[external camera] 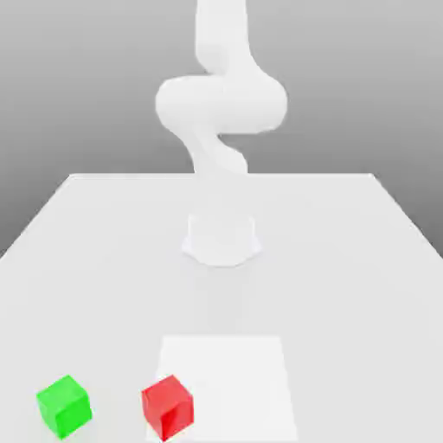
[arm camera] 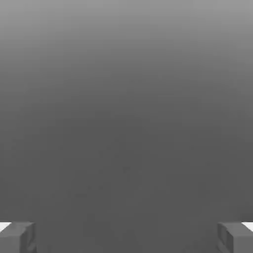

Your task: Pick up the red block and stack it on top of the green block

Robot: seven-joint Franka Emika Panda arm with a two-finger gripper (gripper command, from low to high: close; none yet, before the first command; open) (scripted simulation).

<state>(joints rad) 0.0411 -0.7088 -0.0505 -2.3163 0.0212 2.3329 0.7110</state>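
Red block (external camera: 167,406): you see it on the table (external camera: 346,260), lower centre of the exterior view.
Green block (external camera: 64,405): lower left — near the red, not touching.
Tool (arm camera: 126,237): spread wide, fingers (arm camera: 17,237) holding nothing.

A pale white table (external camera: 104,260) stretches before a plain grey backdrop (external camera: 78,86), with a brighter white square patch (external camera: 234,372) marked near its front edge.
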